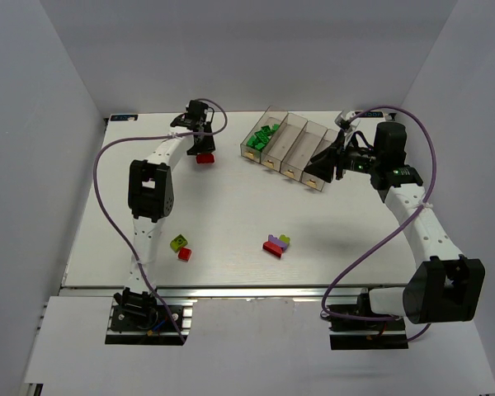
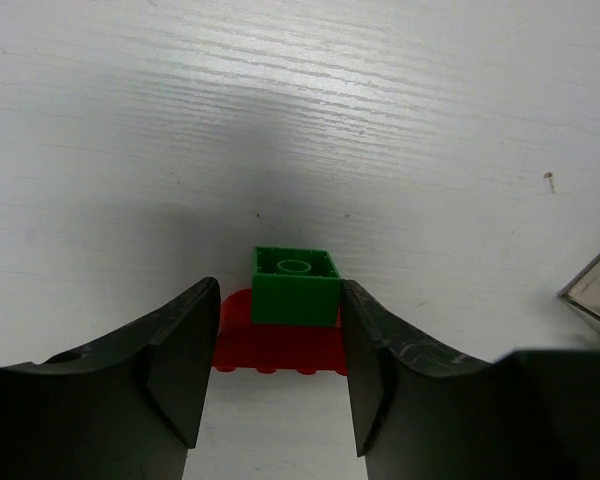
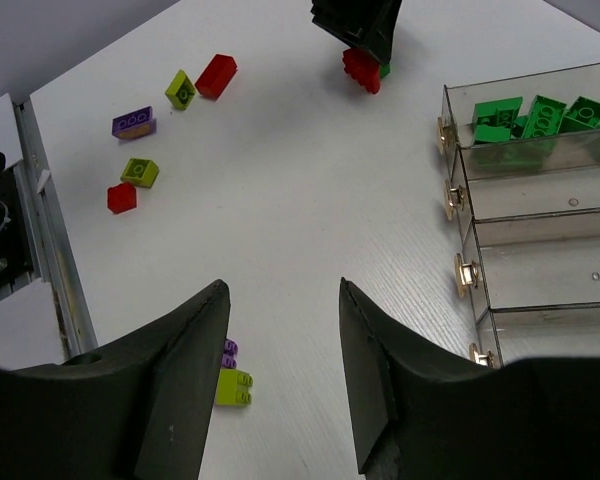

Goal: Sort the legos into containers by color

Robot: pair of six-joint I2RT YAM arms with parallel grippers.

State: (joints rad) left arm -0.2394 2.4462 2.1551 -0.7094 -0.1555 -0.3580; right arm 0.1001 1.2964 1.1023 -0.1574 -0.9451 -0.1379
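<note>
Left gripper (image 2: 280,300) parted around glossy green brick (image 2: 295,280) atop red brick (image 2: 280,352), right gripper (image 3: 282,300) spread

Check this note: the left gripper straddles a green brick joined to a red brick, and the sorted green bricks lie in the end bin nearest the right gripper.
Wrong on one point. The top view shows the sorted green bricks in the end bin farthest from the right gripper. The left gripper does straddle a green brick joined to a red brick.

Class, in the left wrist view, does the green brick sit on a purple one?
No: the green brick sits on top of a red brick.
</note>
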